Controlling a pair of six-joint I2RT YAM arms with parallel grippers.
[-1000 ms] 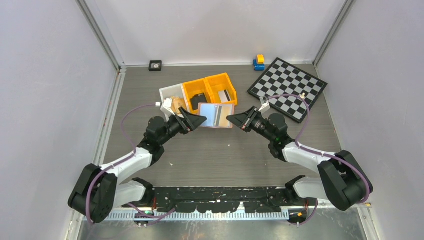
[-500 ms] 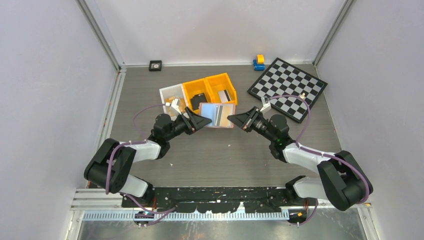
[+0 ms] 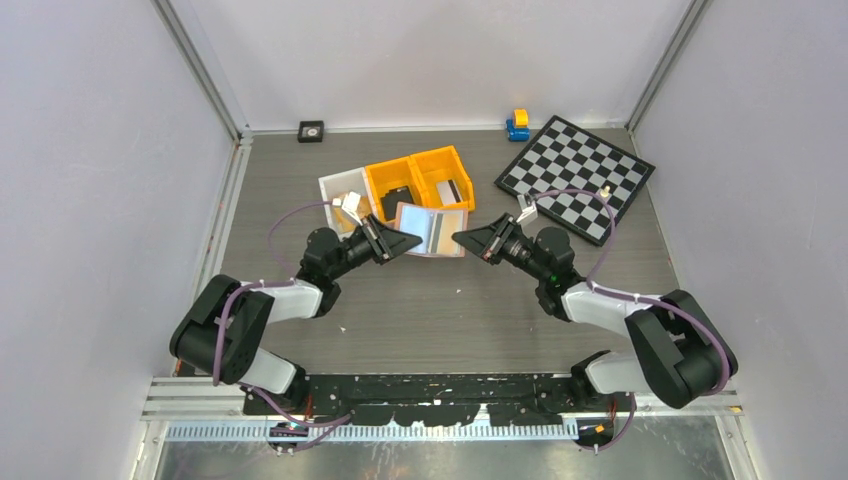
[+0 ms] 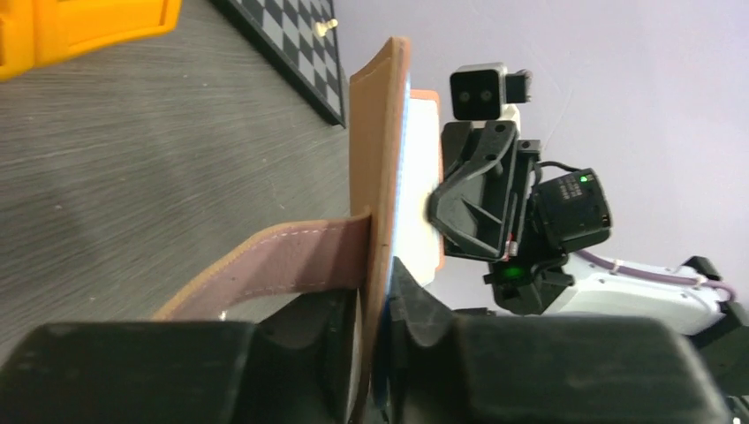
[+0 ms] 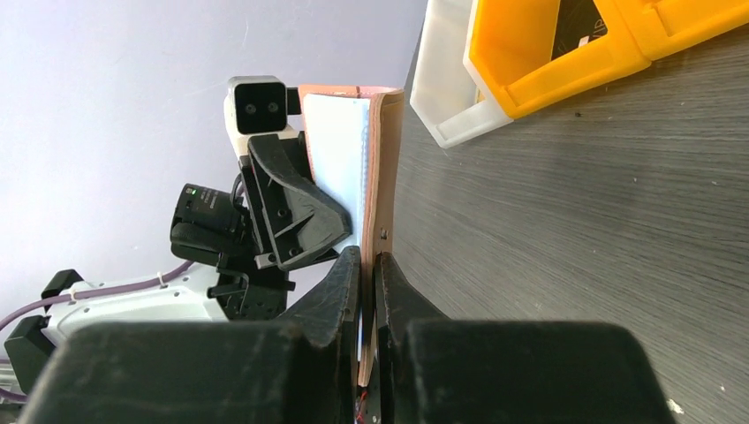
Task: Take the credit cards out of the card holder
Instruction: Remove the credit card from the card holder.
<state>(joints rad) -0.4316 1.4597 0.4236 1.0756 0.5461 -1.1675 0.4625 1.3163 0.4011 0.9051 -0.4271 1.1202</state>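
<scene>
The tan-pink card holder (image 3: 432, 229) hangs open above the table between my two grippers, its glossy inside facing up. A pale credit card (image 3: 438, 230) with a dark stripe shows in its pocket. My left gripper (image 3: 405, 241) is shut on the holder's left flap; in the left wrist view the leather edge (image 4: 380, 159) runs between the fingers (image 4: 378, 284). My right gripper (image 3: 461, 240) is shut on the right flap, the edge (image 5: 386, 177) pinched in the jaws (image 5: 369, 261). A pale striped card (image 3: 452, 190) lies in the right orange bin.
Just behind the holder stand two orange bins (image 3: 425, 165) and a white bin (image 3: 332, 185); a chunky black item (image 3: 398, 201) sits in the left orange one. A chessboard (image 3: 577, 175) lies at the back right, with a blue-and-yellow toy (image 3: 517, 124) just left of its back corner.
My left gripper has moved in and shut on the holder's left flap. The left arm's elbow has swung back. The right gripper has kept its grip.
</scene>
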